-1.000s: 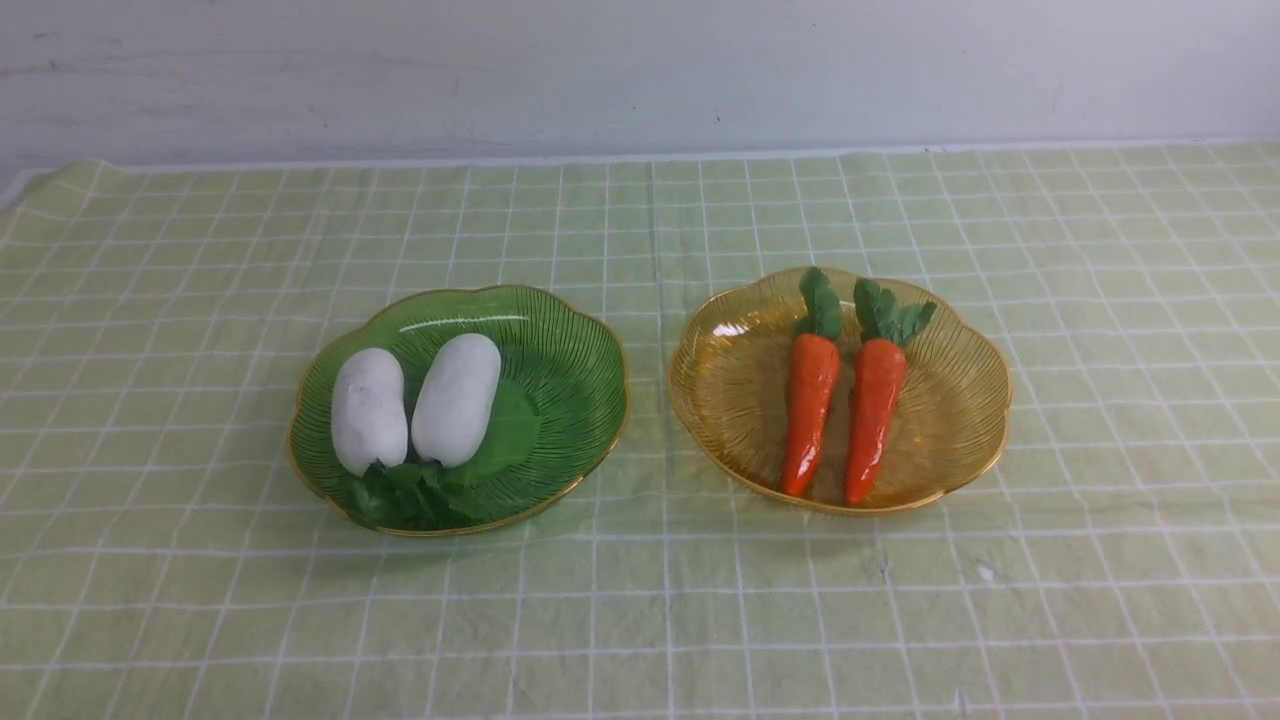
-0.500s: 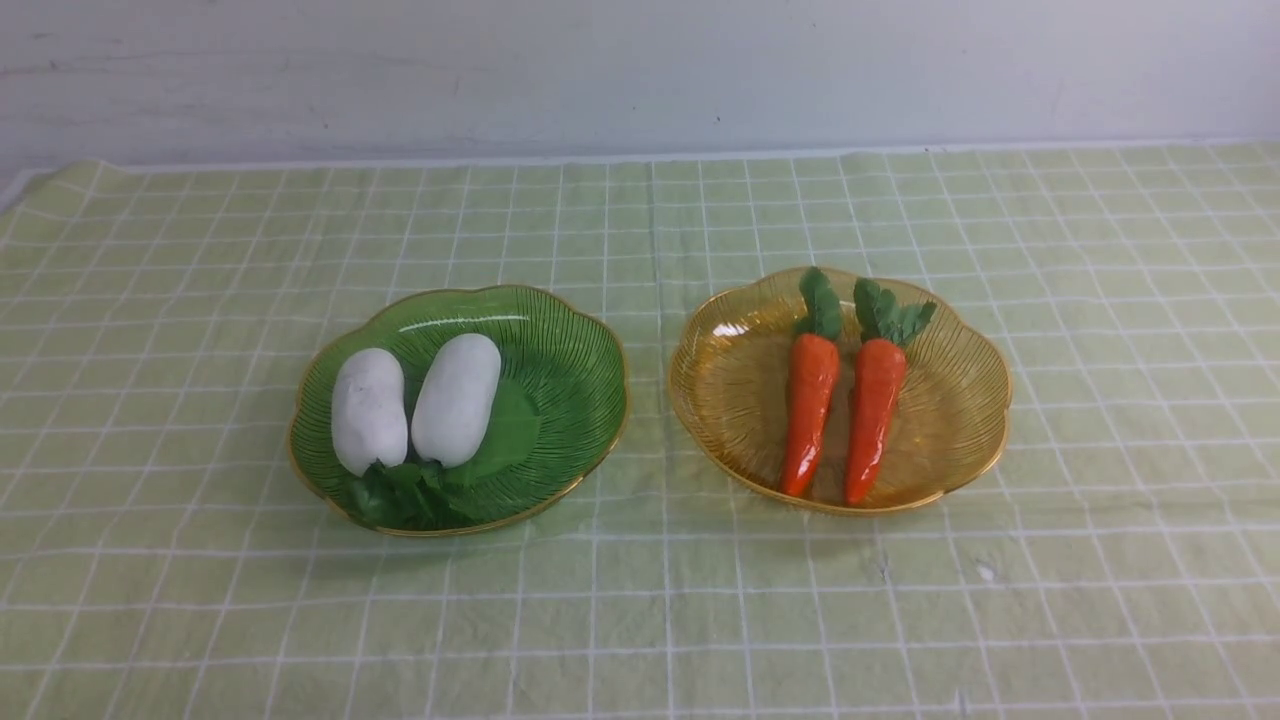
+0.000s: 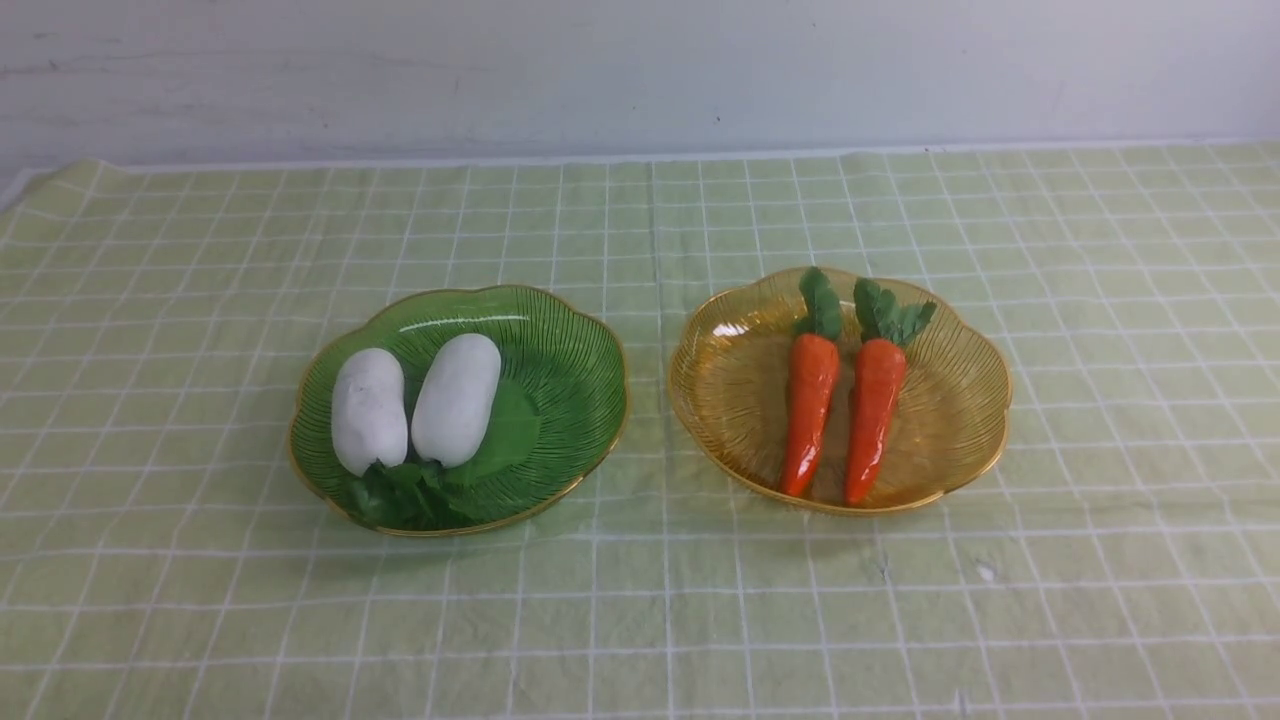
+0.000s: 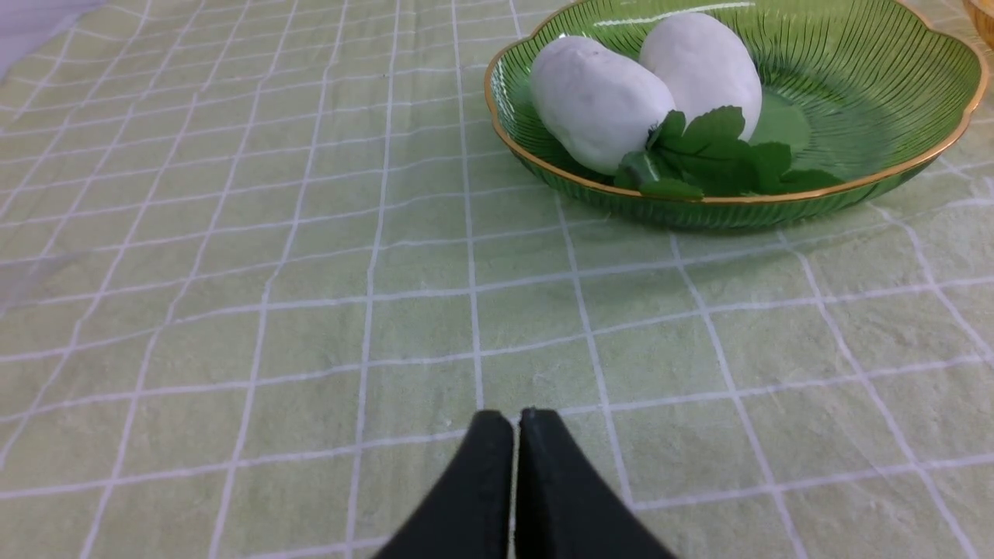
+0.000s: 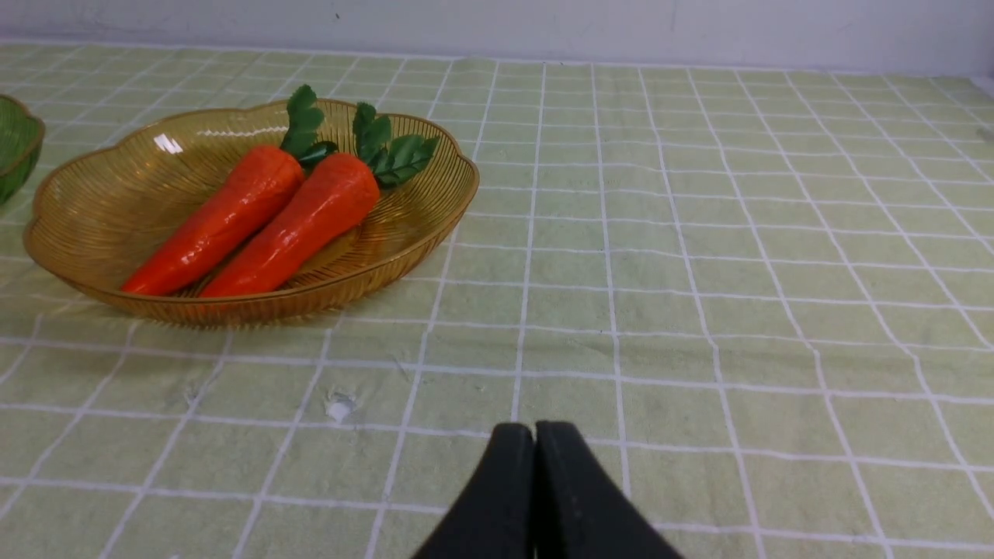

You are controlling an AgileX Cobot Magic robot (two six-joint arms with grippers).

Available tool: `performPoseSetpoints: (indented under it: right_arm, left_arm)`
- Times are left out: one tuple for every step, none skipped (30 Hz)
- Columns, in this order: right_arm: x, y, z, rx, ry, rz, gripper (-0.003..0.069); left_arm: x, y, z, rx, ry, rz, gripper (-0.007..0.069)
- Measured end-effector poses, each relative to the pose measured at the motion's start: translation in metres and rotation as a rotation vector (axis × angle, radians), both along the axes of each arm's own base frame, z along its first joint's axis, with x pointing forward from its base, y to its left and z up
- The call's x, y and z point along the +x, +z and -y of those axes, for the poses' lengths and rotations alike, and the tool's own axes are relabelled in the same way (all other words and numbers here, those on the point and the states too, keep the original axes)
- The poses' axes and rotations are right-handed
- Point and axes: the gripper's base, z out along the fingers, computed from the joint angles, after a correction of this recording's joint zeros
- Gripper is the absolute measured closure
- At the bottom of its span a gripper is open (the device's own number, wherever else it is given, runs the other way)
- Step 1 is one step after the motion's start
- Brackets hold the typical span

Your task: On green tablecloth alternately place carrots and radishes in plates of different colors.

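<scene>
Two white radishes [image 3: 370, 410] [image 3: 457, 398] lie side by side in the green plate [image 3: 570, 380] at centre left of the green tablecloth [image 3: 640, 600]. Two orange carrots [image 3: 808, 410] [image 3: 873, 415] lie side by side in the amber plate [image 3: 730, 390] at centre right, leaves pointing away. Neither arm shows in the front view. My left gripper [image 4: 516, 419] is shut and empty over bare cloth, apart from the green plate [image 4: 916, 78] and radishes [image 4: 598, 101]. My right gripper [image 5: 534, 431] is shut and empty over bare cloth, apart from the amber plate [image 5: 101, 225] and carrots [image 5: 287, 225].
A pale wall [image 3: 640, 70] runs behind the cloth's far edge. A small white speck [image 5: 339, 406] lies on the cloth between the right gripper and the amber plate. The green plate's edge [image 5: 15, 147] shows in the right wrist view.
</scene>
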Motion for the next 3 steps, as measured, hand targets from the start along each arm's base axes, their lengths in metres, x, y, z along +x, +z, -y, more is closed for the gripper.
performPoseSetpoints:
  right_arm:
    - [0.0, 0.0, 0.0, 0.0, 0.0, 0.0, 0.0673]
    - [0.0, 0.0, 0.0, 0.0, 0.0, 0.0, 0.0673]
    - [0.0, 0.0, 0.0, 0.0, 0.0, 0.0, 0.0673]
  left_arm:
    - [0.0, 0.0, 0.0, 0.0, 0.0, 0.0, 0.0632]
    - [0.0, 0.0, 0.0, 0.0, 0.0, 0.0, 0.0632]
    - [0.0, 0.0, 0.0, 0.0, 0.0, 0.0, 0.0632]
